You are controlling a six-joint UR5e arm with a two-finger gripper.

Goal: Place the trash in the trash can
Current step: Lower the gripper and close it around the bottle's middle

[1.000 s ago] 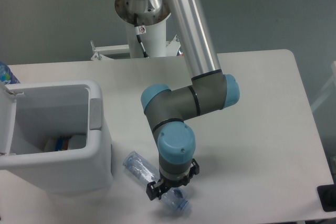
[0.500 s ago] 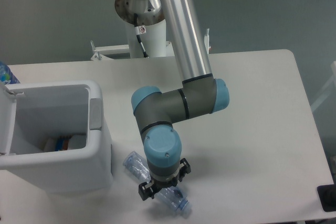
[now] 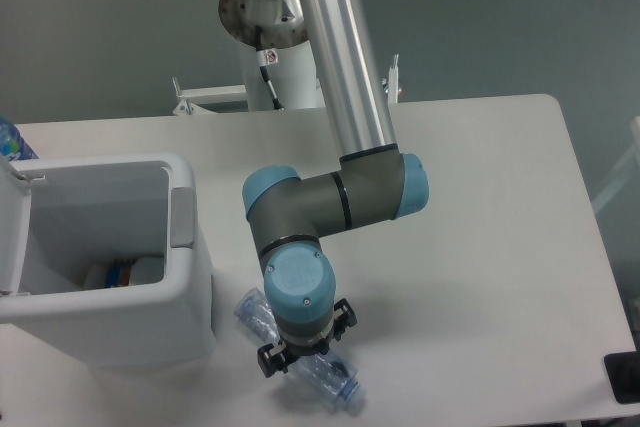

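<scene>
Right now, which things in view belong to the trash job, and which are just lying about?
Part of the job:
- crushed clear bottle on the table, under the hand
- white trash can, lid open, something already inside

Just lying about:
- blue-topped object at the far left edge
- dark object at the table's right edge

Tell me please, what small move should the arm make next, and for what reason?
Probably lower straight down and close on the bottle. The gripper sits directly above the bottle's middle, which lies flat on the table beside the trash can. Whether the fingers already touch it cannot be seen for sure from above. The can's lid is open, so lifting can follow.
</scene>
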